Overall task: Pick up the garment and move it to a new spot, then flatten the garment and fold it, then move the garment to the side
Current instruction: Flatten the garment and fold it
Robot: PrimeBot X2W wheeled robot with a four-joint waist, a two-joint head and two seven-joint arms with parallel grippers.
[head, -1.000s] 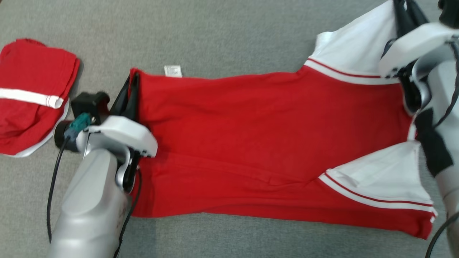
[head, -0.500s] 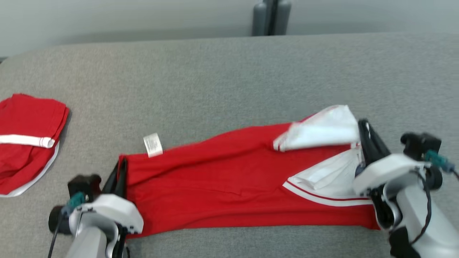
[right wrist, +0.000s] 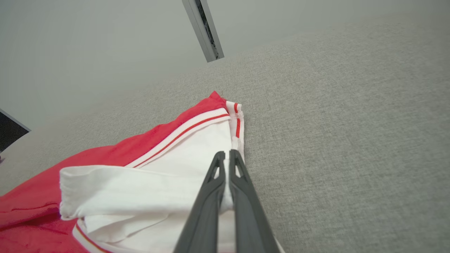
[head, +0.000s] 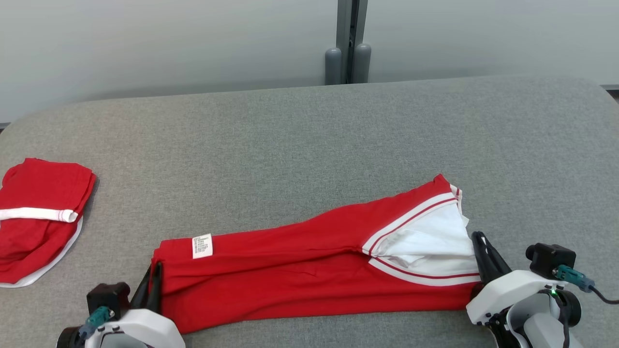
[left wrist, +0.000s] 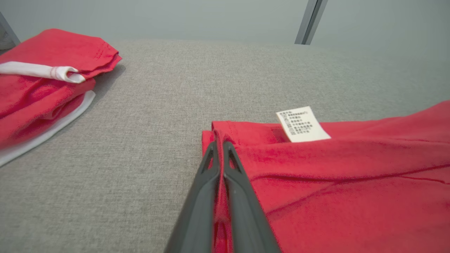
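Red cloth sits pinched between the closed fingers of the left hand (left wrist: 218, 144), which grips the hem corner of the garment (head: 290, 275). The right hand (right wrist: 227, 153) is clamped the same way on the white sleeve (head: 428, 246) at the opposite end. Between them the garment lies on the table (head: 309, 145) as a narrow, lengthwise-folded band. Its long axis runs from one hand straight across to the other, so each hand has the whole length off to its inner side. Just past the left hand's tips a white label (left wrist: 302, 123) rests on the top layer. Farther out, on that hand's outer side and well apart, lies a second folded red pile (head: 38, 212). Folding end over end looks next, and neither hand is nearer, since each holds its own end.
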